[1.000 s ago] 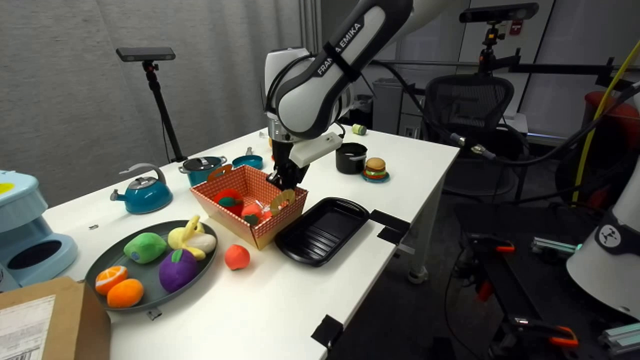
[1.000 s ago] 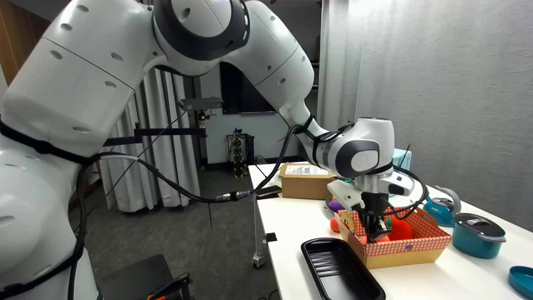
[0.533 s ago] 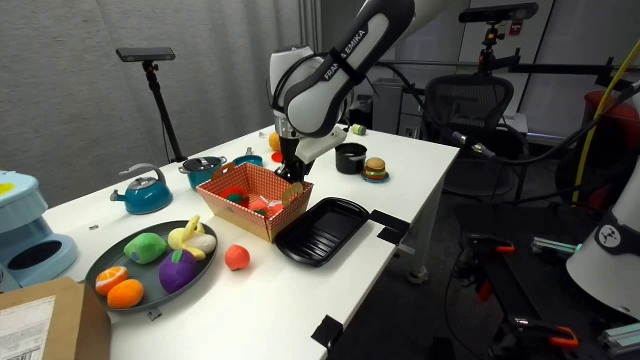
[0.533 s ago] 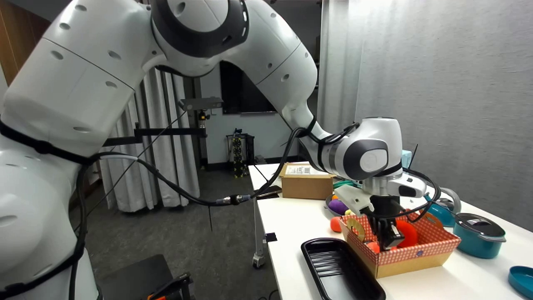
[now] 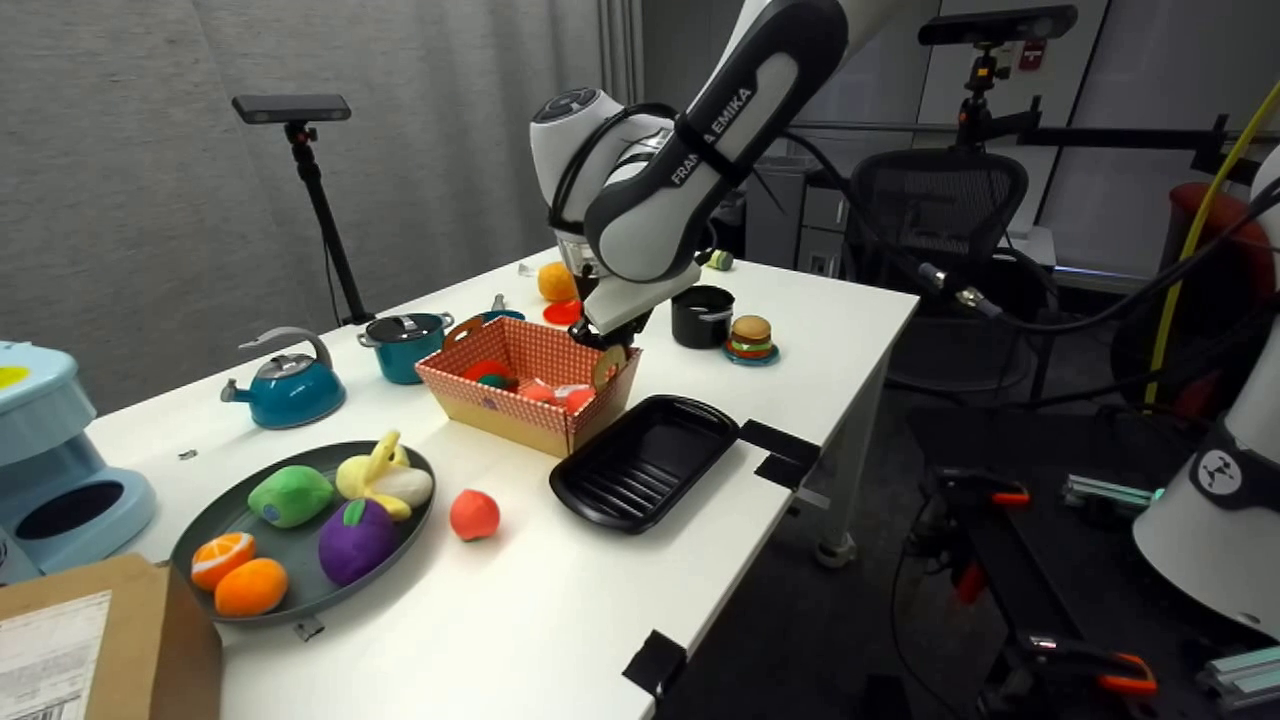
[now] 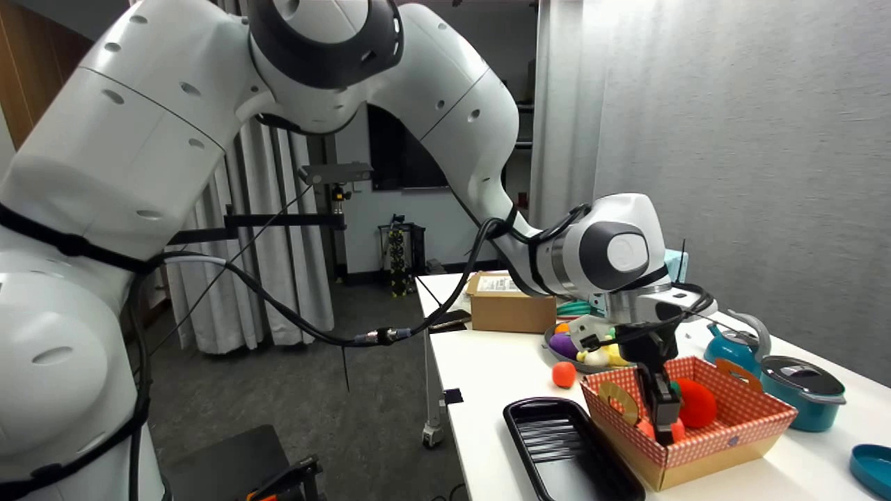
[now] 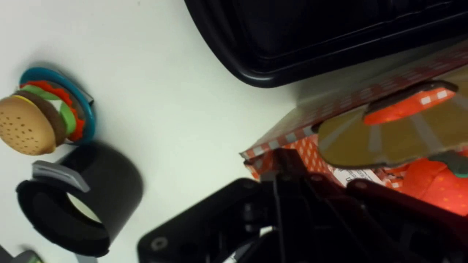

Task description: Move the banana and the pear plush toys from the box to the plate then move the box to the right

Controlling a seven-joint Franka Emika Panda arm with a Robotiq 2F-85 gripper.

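Claw (image 7: 289, 155) closed, tips inside a corner of the box (image 5: 500, 415).
Banana (image 5: 378, 478) and plum (image 5: 355, 545) lie on the plate (image 5: 285, 548); the tray (image 5: 650, 465) is just beside the box.

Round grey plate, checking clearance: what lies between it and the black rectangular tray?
Both exterior views show a round red toy fruit between the plate and the tray.

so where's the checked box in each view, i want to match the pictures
In an exterior view: the checked box, just left of the middle.
In an exterior view: the checked box, at lower right.
Wrist view: the checked box, at the right, cut off by the edge.
Shared landmark: the black tray, beside it in all three.
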